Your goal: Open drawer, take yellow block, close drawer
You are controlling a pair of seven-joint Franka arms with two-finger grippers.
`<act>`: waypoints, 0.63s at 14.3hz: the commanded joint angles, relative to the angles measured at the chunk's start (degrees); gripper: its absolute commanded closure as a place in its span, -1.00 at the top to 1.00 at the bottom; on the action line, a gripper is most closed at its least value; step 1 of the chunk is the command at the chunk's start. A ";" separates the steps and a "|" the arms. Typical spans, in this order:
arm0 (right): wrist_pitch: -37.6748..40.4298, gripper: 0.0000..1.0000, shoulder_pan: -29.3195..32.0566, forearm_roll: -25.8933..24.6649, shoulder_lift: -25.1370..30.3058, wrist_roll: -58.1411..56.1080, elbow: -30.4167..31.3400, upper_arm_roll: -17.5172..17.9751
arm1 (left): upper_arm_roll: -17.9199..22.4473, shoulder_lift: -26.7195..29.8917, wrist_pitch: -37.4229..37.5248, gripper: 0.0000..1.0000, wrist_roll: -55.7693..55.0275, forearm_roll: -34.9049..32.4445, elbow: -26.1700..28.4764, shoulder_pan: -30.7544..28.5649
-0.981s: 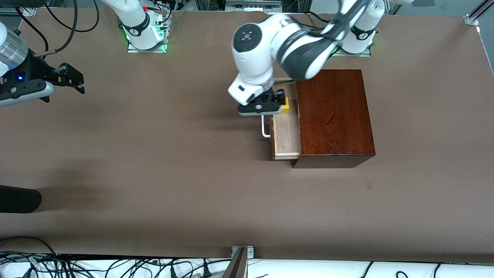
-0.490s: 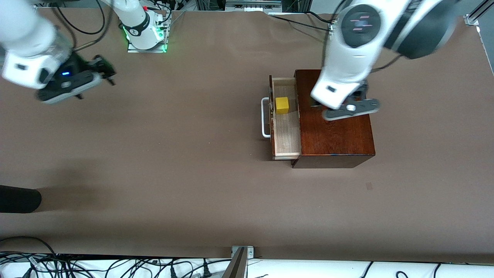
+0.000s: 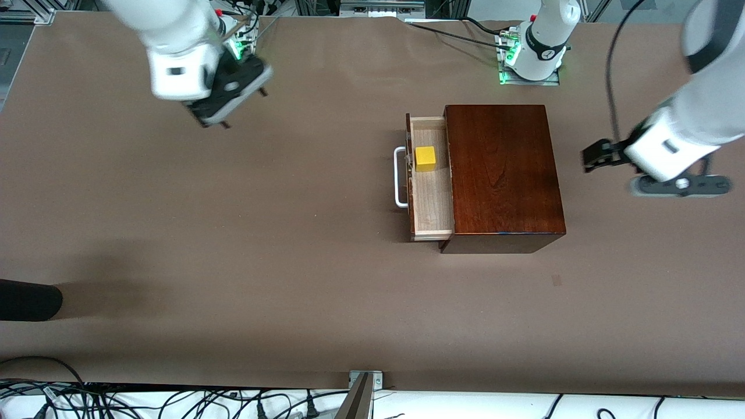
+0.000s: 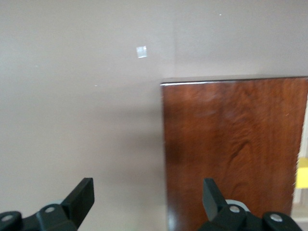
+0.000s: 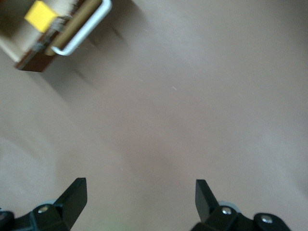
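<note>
The drawer (image 3: pixel 432 201) stands pulled out of the reddish-brown wooden box (image 3: pixel 503 174), its white handle (image 3: pixel 400 177) facing the right arm's end of the table. The yellow block (image 3: pixel 425 158) sits on the drawer's pale floor, with nothing touching it. My left gripper (image 3: pixel 595 157) hangs open and empty over bare table beside the box, toward the left arm's end. Its wrist view shows the left gripper (image 4: pixel 147 192), the box top (image 4: pixel 231 144) and a sliver of the yellow block (image 4: pixel 302 173). My right gripper (image 3: pixel 244 109) is open and empty over the table close to its own base. The right wrist view shows the right gripper (image 5: pixel 139 192), the handle (image 5: pixel 82 29) and the block (image 5: pixel 41 14) well away from it.
A black rounded object (image 3: pixel 29 299) pokes in at the right arm's end of the table. Cables (image 3: pixel 174 401) and a metal bracket (image 3: pixel 365 378) line the edge nearest the front camera. A small mark (image 3: pixel 557 280) lies on the brown table cover (image 3: pixel 262 233).
My left gripper has come away from the yellow block, swung across the box top and out past it. My right gripper has swept from the table's end in toward its base.
</note>
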State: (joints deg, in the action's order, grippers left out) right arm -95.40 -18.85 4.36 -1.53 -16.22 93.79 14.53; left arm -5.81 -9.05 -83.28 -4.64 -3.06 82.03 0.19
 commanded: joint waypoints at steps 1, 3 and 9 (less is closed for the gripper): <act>-4.78 1.00 -7.49 -2.59 -6.00 -2.49 -3.85 0.41 | 4.04 6.67 -3.02 1.00 3.58 1.47 6.73 0.95; -5.24 1.00 -12.50 -5.31 -13.63 -4.08 -11.92 0.41 | 4.41 9.38 -4.61 1.00 2.53 1.74 9.27 0.95; -9.45 1.00 -26.05 -15.50 -34.13 -5.75 -29.52 0.32 | 3.70 11.69 -3.29 1.00 2.35 1.74 10.69 0.25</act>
State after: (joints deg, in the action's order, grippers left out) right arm -105.21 -41.48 -7.65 -28.15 -20.52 73.00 15.38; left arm -2.11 1.31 -85.76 -2.51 -2.38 91.20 0.45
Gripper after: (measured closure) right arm 0.000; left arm 0.000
